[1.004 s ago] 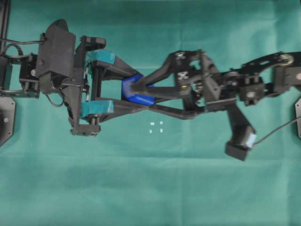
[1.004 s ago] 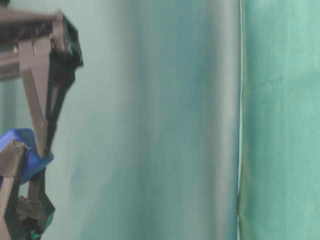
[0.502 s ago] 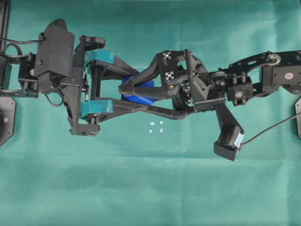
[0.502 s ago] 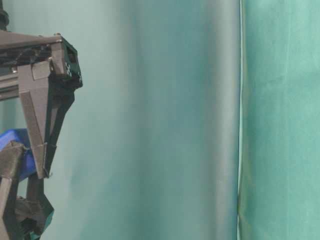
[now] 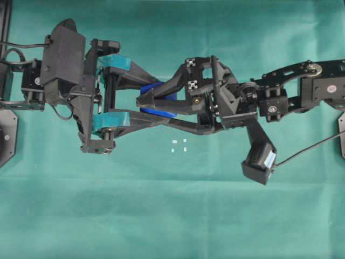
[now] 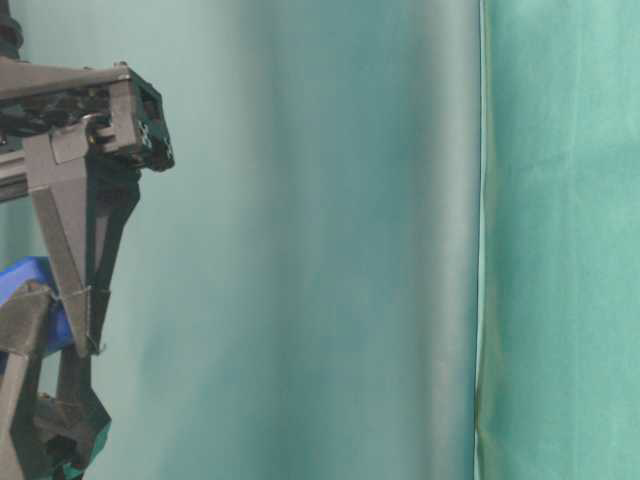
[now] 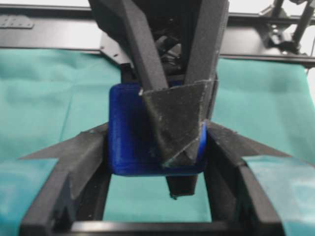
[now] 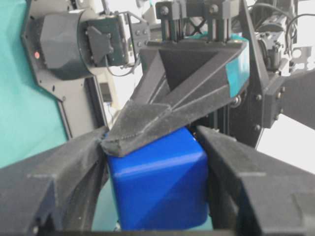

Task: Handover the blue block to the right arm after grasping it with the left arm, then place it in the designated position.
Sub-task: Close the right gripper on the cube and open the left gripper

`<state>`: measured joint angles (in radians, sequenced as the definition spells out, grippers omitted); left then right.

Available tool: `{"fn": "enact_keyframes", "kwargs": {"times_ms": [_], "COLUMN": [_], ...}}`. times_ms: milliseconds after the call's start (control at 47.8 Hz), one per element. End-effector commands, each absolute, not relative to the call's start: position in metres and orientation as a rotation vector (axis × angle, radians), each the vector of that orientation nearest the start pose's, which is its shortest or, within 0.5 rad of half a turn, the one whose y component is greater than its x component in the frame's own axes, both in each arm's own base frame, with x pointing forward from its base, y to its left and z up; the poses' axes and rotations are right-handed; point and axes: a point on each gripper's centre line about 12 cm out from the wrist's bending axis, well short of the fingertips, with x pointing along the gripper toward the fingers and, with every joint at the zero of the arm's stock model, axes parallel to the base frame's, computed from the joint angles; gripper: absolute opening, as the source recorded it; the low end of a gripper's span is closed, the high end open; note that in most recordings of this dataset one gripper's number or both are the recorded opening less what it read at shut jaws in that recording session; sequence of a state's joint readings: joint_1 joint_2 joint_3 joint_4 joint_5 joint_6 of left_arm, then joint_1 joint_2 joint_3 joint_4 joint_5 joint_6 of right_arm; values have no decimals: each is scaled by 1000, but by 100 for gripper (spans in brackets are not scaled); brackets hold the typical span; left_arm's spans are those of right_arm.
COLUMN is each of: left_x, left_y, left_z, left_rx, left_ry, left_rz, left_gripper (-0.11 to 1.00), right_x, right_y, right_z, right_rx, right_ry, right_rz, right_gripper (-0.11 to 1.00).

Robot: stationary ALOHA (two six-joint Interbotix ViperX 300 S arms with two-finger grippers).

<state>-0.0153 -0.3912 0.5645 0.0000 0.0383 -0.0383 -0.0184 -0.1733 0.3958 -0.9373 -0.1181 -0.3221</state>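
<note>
The blue block (image 5: 161,113) hangs above the green cloth, gripped from two directions. My left gripper (image 5: 161,101), with teal bands, is shut on its sides (image 7: 128,142). My all-black right gripper (image 5: 144,102) reaches in from the right, turned a quarter turn, and its fingers (image 8: 224,162) press on two other faces of the block (image 8: 157,187). In the left wrist view, one right finger (image 7: 179,118) covers much of the block. The designated position (image 5: 179,145), small white marks in a square, lies on the cloth just below the grippers. At table level a corner of the block (image 6: 28,275) shows.
Green cloth (image 5: 178,216) covers the whole table. The right arm's camera box (image 5: 259,160) hangs low on the right with a cable trailing off. A black mount plate (image 5: 6,132) sits at the left edge.
The right gripper slid further left over the block and its fingers closed in against it. The left gripper kept its hold and barely moved.
</note>
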Motion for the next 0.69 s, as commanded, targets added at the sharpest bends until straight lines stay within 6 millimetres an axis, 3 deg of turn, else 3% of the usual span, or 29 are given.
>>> {"fn": "enact_keyframes", "kwargs": {"times_ms": [0, 544, 565, 669], "left_x": [350, 350, 350, 350], "left_y": [-6, -10, -11, -12], "left_z": [359, 361, 361, 362], "left_rx": [-30, -37, -42, -43], "left_ry": [189, 185, 183, 177], "left_rz": [-15, -25, -27, -31], "left_gripper": [46, 47, 49, 77], "right_x": [411, 411, 411, 411], "right_y": [2, 2, 2, 2], "right_z": [365, 365, 365, 365], "right_rx": [-1235, -1235, -1235, -1235], "right_ry": [53, 53, 53, 54], "right_rz": [132, 132, 132, 133], "right_gripper": [58, 58, 58, 58]}}
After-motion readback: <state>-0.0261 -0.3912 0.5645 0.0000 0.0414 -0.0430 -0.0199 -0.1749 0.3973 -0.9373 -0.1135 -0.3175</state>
